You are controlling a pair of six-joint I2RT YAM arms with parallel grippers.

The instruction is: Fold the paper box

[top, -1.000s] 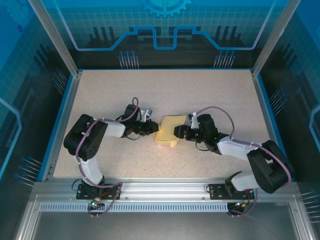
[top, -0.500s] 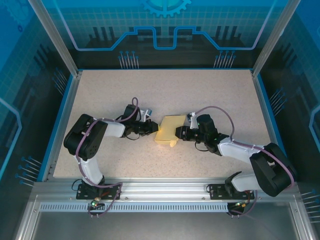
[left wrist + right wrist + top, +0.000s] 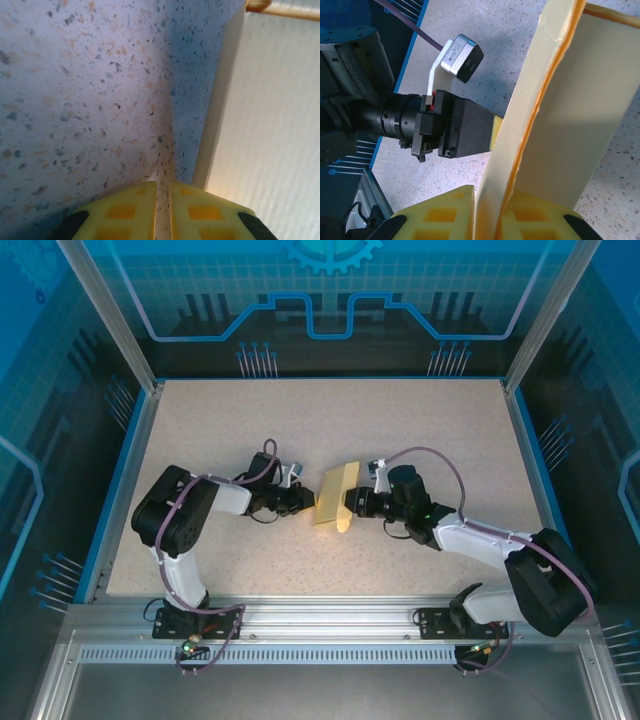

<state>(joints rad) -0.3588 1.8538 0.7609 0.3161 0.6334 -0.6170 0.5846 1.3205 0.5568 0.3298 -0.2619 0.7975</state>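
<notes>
The paper box (image 3: pixel 335 492) is pale yellow and part-folded, its right side tipped up, at the middle of the table. My right gripper (image 3: pixel 349 505) holds it from the right. In the right wrist view the right gripper (image 3: pixel 490 192) is shut on the box's layered edge (image 3: pixel 535 110). My left gripper (image 3: pixel 304 502) sits low on the table just left of the box. Its yellow fingertip (image 3: pixel 496 131) meets the box's side. In the left wrist view the left gripper (image 3: pixel 162 187) is shut with only speckled table showing in the slit, and the box wall (image 3: pixel 270 125) rises to its right.
The speckled tabletop (image 3: pixel 400 430) is bounded by a blue rim (image 3: pixel 125 480) and upright frame posts (image 3: pixel 105 315). An aluminium rail (image 3: pixel 320 620) carries both arm bases at the near edge. The left arm's wrist camera (image 3: pixel 460 57) stands close beside the box.
My right gripper has closed on the box's edge and pulled up and tilted the box's right side, shifting slightly left. The left gripper has hardly moved.
</notes>
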